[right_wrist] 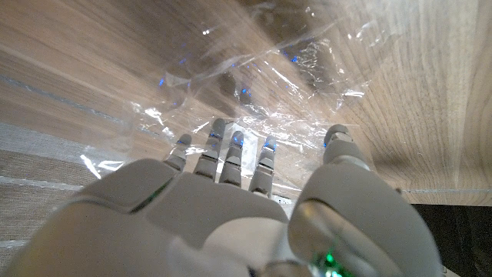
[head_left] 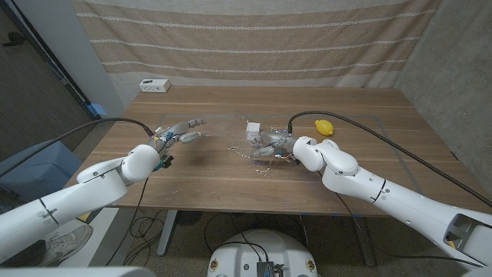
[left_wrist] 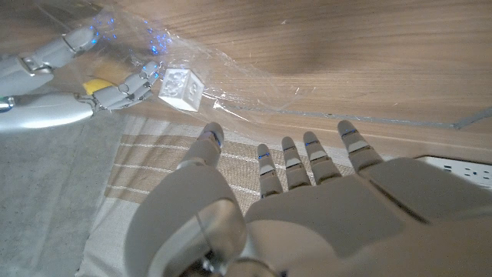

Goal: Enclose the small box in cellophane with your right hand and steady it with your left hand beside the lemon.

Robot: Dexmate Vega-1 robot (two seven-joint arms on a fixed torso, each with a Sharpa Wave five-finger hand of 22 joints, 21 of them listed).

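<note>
My left hand (head_left: 178, 133) hovers over the table (head_left: 361, 108), fingers spread and holding nothing, well apart from the work. My right hand (head_left: 270, 145) reaches into the crinkled cellophane (head_left: 247, 154), fingers extended onto the film; I cannot tell whether they actually pinch it. The small box (head_left: 253, 128) sits just beyond those fingertips on the sheet, with the lemon (head_left: 325, 127) off to the right. My worry: with nothing steadying the box, a tug on the film could drag or tip it.

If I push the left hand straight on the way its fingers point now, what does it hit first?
Most likely the cellophane spread on the table; beyond it sits the small box by the right hand. The left hand is open, and depth is unclear.
</note>
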